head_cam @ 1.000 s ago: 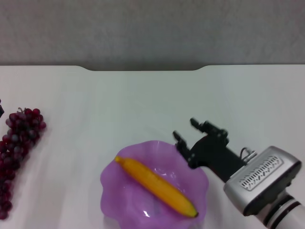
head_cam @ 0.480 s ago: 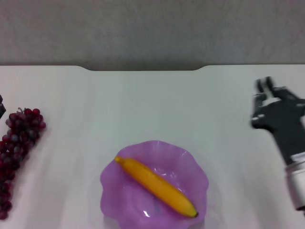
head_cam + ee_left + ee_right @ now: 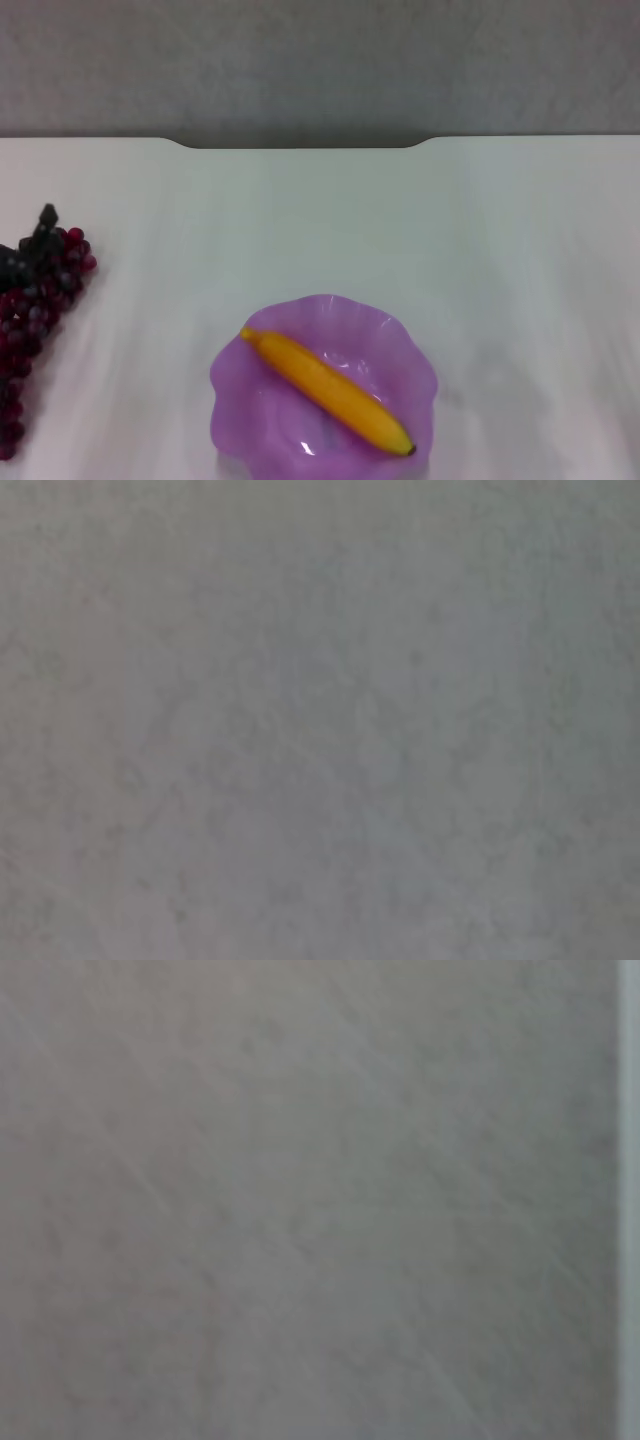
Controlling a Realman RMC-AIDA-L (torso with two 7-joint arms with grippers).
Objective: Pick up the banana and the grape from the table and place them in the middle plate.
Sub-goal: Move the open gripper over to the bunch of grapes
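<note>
The yellow-orange banana (image 3: pixel 327 391) lies diagonally in the translucent purple plate (image 3: pixel 240 400) at the front middle of the white table (image 3: pixel 320 220). The dark red-purple grape bunch (image 3: pixel 35 300) lies on the table at the far left. My left gripper (image 3: pixel 27 242) reaches in from the left edge over the bunch's far end. Its two dark fingertips (image 3: pixel 45 218) stand apart, one on each side of the top grapes, and it is open. My right gripper is out of view. Both wrist views show only a plain grey surface.
The table's notched far edge (image 3: pixel 300 146) runs across the back, with a grey wall behind it. Bare white tabletop lies to the right of the plate.
My right arm pulled away from the plate to the right and left the view. My left gripper's fingers have come in from the left edge over the top of the grape bunch.
</note>
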